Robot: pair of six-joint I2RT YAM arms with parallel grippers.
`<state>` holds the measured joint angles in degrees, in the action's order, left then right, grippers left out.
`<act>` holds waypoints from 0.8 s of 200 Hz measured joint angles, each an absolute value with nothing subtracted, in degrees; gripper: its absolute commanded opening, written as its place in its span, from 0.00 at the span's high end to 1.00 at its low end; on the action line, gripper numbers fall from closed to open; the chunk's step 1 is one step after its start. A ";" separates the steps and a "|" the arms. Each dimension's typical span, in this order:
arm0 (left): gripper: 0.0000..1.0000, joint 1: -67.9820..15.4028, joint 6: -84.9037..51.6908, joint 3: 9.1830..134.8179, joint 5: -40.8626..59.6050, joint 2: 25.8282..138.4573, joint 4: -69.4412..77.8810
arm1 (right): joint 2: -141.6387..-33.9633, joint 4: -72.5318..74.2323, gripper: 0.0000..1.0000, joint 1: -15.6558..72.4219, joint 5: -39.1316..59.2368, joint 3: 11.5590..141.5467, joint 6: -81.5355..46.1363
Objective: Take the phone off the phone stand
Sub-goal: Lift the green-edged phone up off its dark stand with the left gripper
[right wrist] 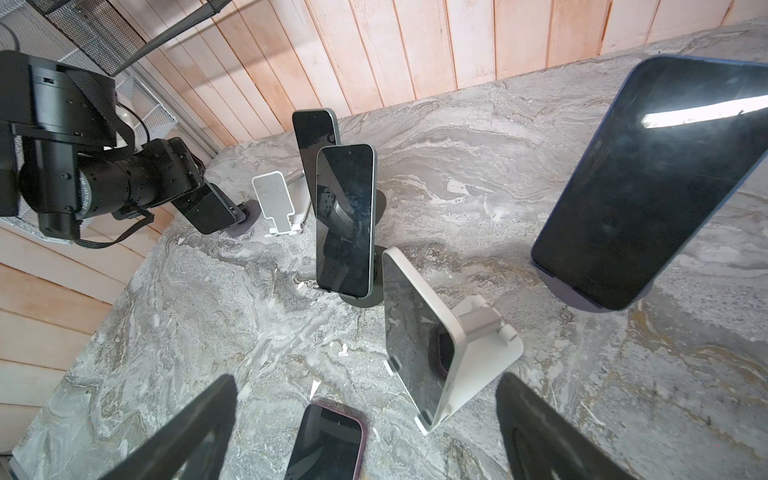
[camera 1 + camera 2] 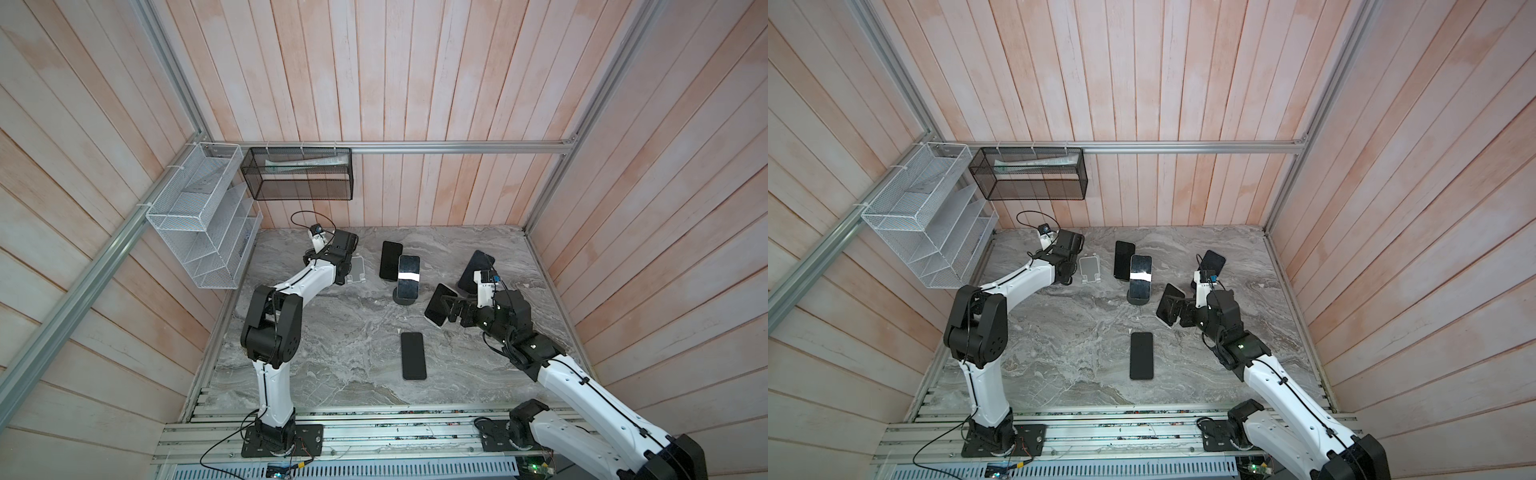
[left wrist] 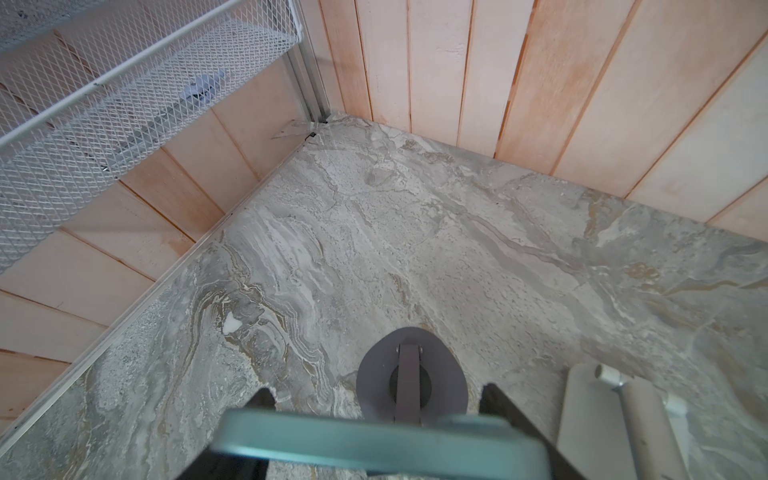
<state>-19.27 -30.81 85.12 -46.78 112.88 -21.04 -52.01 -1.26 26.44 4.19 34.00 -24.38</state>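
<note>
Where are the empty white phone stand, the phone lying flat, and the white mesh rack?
empty white phone stand (image 2: 1090, 267): in a top view, its plate.
phone lying flat (image 2: 413, 356): in a top view, screen centre.
white mesh rack (image 2: 195, 191): in a top view, mesh side wall.

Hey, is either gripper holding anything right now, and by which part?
The left gripper flanks the teal-edged phone by its side edges, over the dark round stand; a firm grip cannot be told. The right gripper is open, holding nothing.
</note>
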 measured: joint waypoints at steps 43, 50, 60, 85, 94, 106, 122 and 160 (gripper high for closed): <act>0.29 -19.27 -29.98 84.16 -45.15 111.61 -19.86 | -51.92 -1.26 0.02 26.44 4.19 34.00 -24.38; 0.29 -19.27 -29.93 84.03 -44.86 111.35 -19.73 | -51.88 -1.26 0.02 26.44 4.19 34.00 -24.38; 0.29 -19.27 -29.91 83.77 -44.34 110.91 -19.59 | -51.81 -1.26 0.02 26.44 4.19 34.00 -24.38; 0.29 -19.27 -29.76 82.98 -43.18 109.51 -19.64 | -51.64 -1.28 0.02 26.44 4.19 34.00 -24.38; 0.30 -19.27 -29.74 82.54 -42.72 108.95 -19.57 | -51.59 -1.26 0.02 26.44 4.19 34.00 -24.38; 0.30 -19.27 -29.74 81.95 -42.06 108.20 -19.64 | -51.55 -1.26 0.02 26.44 4.19 34.00 -24.38; 0.30 -19.27 -29.74 81.21 -41.36 107.24 -19.81 | -51.53 -1.26 0.02 26.41 4.19 34.00 -24.38; 0.30 -19.49 -29.56 79.75 -40.29 105.58 -20.18 | -51.31 -1.28 0.03 26.41 4.19 34.00 -24.38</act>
